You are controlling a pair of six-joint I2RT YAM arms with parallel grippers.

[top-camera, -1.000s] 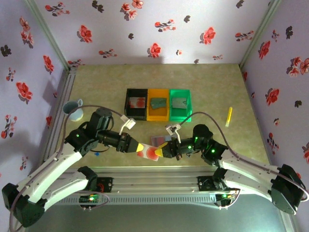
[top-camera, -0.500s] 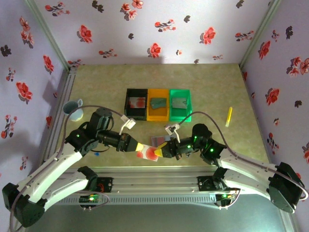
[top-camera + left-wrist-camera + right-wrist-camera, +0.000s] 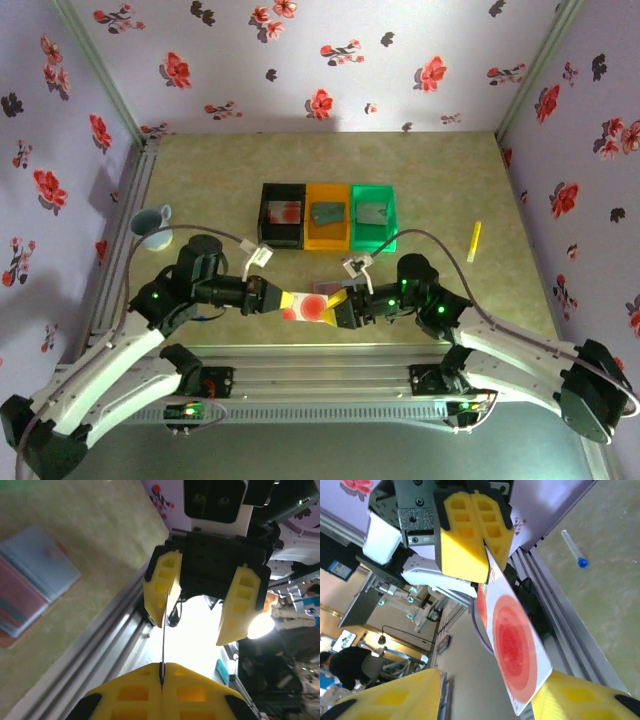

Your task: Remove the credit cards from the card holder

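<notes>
One thin, flat credit card (image 3: 312, 308), pale with a round red blotch, was pinched at one end by the left gripper (image 3: 283, 300), its blocky yellow jaws pressed together. At 3 o'clock, the right gripper (image 3: 340, 306) held its jaws spread around the card's far end. One card holder (image 3: 30, 592) lay open on the table at 2 o'clock, blue-grey inside. Beyond it stood three rectangular bins: a black bin (image 3: 280, 243), an orange bin (image 3: 328, 243) and a green bin (image 3: 375, 243).

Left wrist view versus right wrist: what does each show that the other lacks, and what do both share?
Left wrist: the open card holder on the table; the credit card edge-on, a thin line. Right wrist: the card's face with its red circle; a blue-capped tube on the table. Both: left gripper shut on the card, right gripper open around it.
</notes>
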